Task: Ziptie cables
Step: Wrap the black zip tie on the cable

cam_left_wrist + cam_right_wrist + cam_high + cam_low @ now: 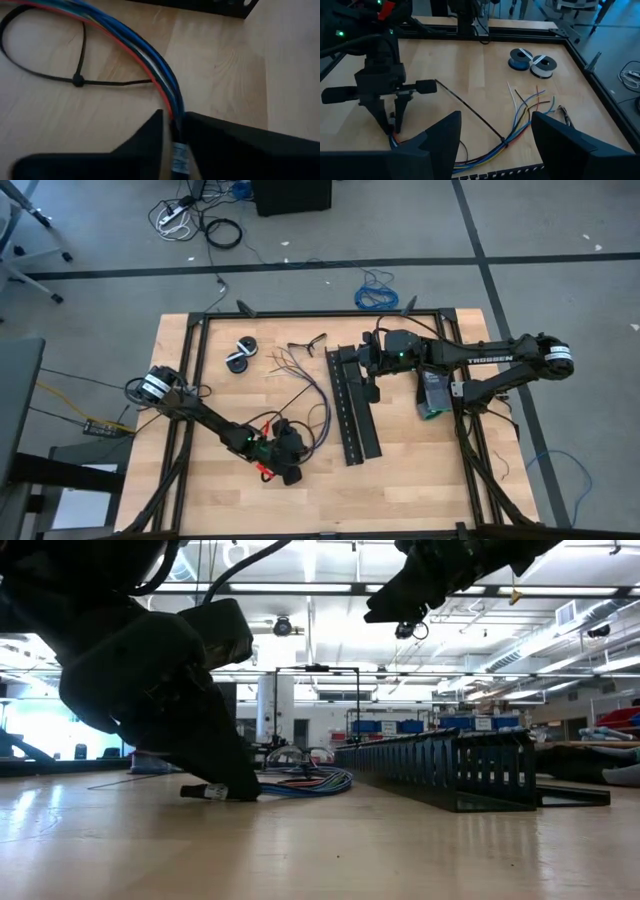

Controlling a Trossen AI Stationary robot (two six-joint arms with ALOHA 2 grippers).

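Left hand (172, 131), nearest the lens, pinches one end of the multicoloured thin wire cables (150, 60) on the pale wooden table (420, 480). Judgement: hold firm, keep the bundle taut for cinching. Right hand (495, 131) hovers spread, empty. Thin black plastic ziptie (470, 112) already loops the bundle.
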